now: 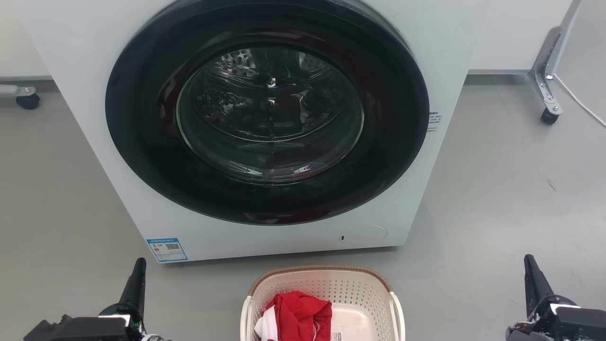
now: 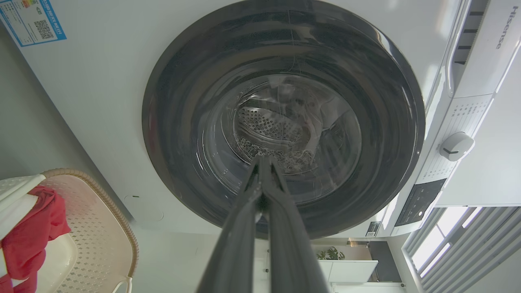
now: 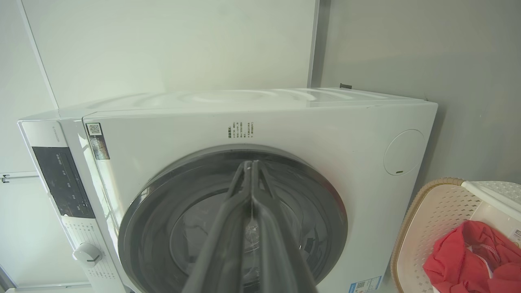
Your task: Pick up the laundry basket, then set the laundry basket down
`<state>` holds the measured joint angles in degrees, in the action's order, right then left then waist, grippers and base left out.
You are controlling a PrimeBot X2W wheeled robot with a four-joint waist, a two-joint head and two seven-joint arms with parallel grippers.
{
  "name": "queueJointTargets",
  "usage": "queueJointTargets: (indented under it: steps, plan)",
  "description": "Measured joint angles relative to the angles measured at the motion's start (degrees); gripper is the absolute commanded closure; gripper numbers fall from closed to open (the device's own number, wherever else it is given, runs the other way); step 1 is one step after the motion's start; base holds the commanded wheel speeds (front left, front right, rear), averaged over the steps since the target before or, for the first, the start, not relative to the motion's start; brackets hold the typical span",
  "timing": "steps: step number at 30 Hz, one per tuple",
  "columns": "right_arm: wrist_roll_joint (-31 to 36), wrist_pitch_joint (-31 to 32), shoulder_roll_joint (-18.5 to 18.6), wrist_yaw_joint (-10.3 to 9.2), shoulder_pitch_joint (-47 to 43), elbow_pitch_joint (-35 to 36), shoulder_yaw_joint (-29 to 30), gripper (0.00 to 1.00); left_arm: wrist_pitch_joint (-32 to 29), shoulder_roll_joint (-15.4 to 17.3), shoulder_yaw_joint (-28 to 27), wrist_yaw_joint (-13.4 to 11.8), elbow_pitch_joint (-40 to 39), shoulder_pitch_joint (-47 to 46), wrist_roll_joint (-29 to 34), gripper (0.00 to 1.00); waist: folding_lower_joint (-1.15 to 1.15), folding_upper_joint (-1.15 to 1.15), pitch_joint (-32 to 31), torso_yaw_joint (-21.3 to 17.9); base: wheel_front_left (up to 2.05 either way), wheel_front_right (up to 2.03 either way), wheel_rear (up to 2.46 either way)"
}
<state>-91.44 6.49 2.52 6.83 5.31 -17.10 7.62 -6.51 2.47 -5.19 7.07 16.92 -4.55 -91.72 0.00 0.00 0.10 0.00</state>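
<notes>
The laundry basket (image 1: 326,287), cream-white with a brown woven-look rim and white side handles, stands on the grey floor at the bottom centre of the head view, just in front of the washing machine. Red and white clothing (image 1: 297,315) lies inside it. In the left wrist view the laundry basket (image 2: 97,228) sits at the lower left, and in the right wrist view the laundry basket (image 3: 435,215) sits at the lower right. My left gripper (image 1: 138,269) is left of the basket, shut and empty, fingertips pressed together (image 2: 262,159). My right gripper (image 1: 529,265) is far to its right, shut and empty (image 3: 249,164).
A white front-loading washing machine (image 1: 94,94) with a closed dark round door (image 1: 267,111) stands right behind the basket. A wheeled metal stand leg (image 1: 545,90) is at the back right, a caster (image 1: 27,100) at the back left. Grey floor (image 1: 497,199) lies open on both sides.
</notes>
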Motion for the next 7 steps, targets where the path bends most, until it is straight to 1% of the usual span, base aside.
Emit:
queueJointTargets:
  steps: [7]
  plan:
    - [0.0, 0.0, 0.0, 0.0, 0.0, 0.0, 0.0, 1.0, 0.0, 0.0, 0.0, 0.0, 0.0, 0.0, 0.0, 1.0, 0.0, 0.0, 0.0, 0.0, 0.0, 0.0, 0.0]
